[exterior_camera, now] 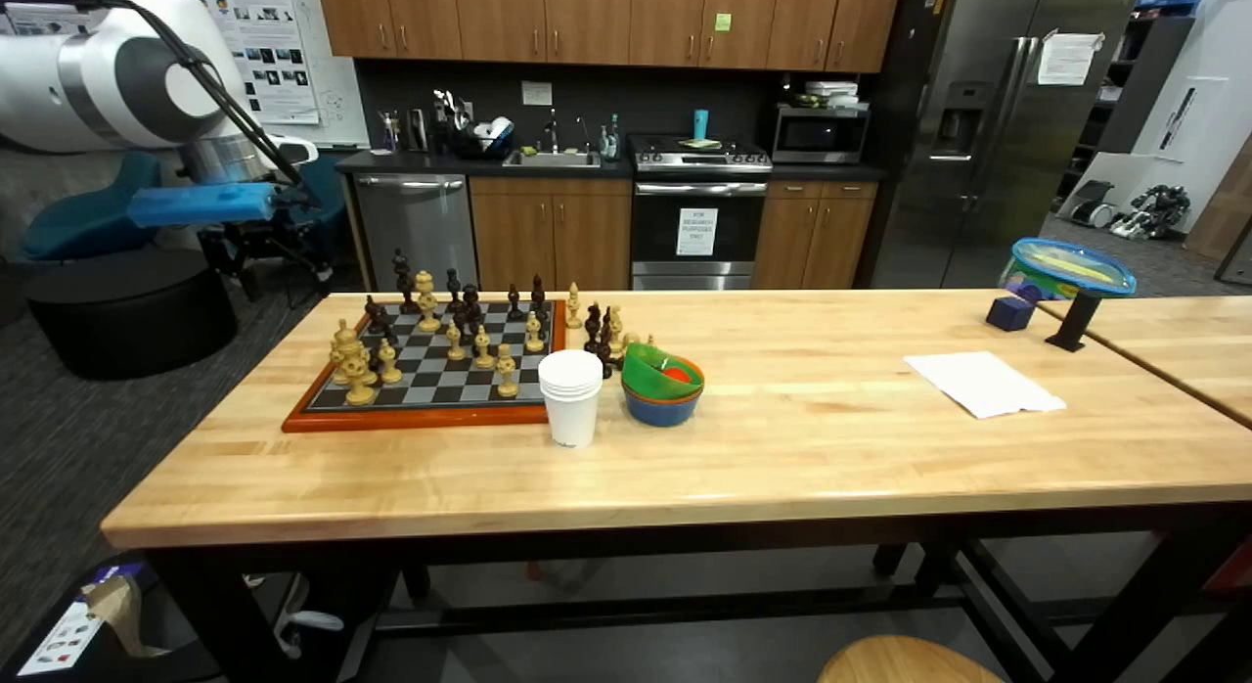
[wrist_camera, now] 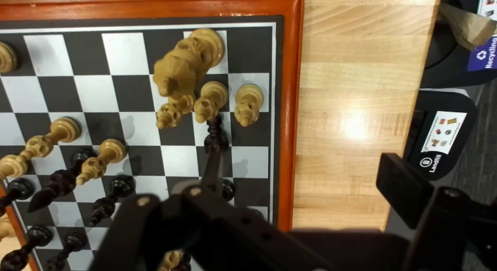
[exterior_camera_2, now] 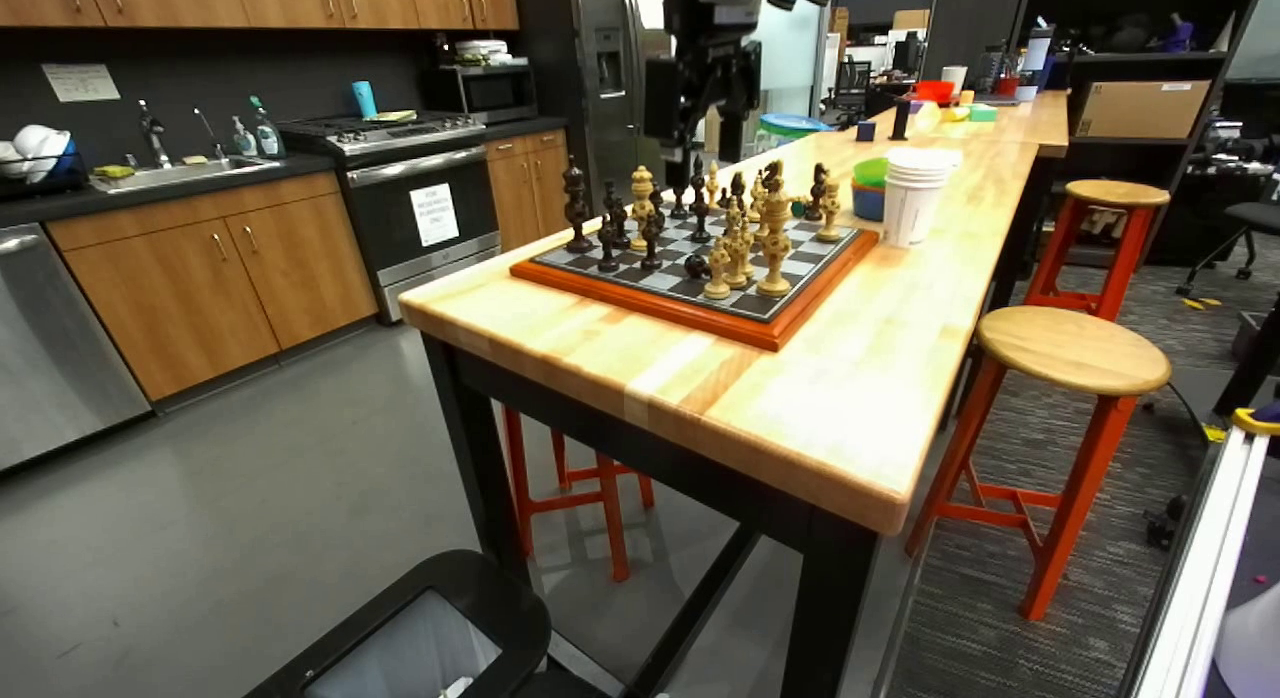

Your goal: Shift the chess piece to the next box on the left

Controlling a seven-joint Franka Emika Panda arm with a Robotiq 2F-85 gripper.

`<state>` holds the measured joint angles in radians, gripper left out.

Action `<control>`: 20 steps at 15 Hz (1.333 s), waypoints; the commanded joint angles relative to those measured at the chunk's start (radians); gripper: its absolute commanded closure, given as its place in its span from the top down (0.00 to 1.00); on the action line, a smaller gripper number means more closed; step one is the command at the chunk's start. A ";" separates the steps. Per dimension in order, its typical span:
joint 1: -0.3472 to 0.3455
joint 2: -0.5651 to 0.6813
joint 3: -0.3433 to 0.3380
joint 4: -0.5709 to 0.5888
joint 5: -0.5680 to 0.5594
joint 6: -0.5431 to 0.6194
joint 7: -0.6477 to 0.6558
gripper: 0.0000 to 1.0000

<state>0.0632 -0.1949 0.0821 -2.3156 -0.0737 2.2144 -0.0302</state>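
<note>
Spread, empty gripper point(exterior_camera_2: 703, 154), raised; the chess pieces point(exterior_camera_2: 700, 203) stand lower and to one side.

In an exterior view the gripper hangs higher than the board point(exterior_camera_2: 650, 303), its tips almost meeting dark heads in line of sight, so clearance is hard to judge. In an exterior view it shows off the board's left side; the chess pieces, on the board on the counter point(exterior_camera: 802, 468), are lower and to its right. In the wrist view the gap between the fingers point(wrist_camera: 404, 185) spans the board's right border; a small light piece point(wrist_camera: 248, 102) and a tall light piece point(wrist_camera: 188, 63) lie up and left of it. Which piece is meant I cannot tell; most stand upright, so the move likely calls for sideways travel, then straight down along the long axis.
</note>
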 commanded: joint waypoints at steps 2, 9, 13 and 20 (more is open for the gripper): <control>-0.002 0.051 -0.010 0.021 -0.013 0.004 -0.033 1.00; -0.007 0.147 -0.034 0.044 0.013 0.034 -0.096 1.00; -0.014 0.202 -0.042 0.080 0.025 0.035 -0.130 1.00; -0.026 0.223 -0.044 0.089 0.058 0.014 -0.135 1.00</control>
<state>0.0419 0.0263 0.0404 -2.2383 -0.0380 2.2496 -0.1456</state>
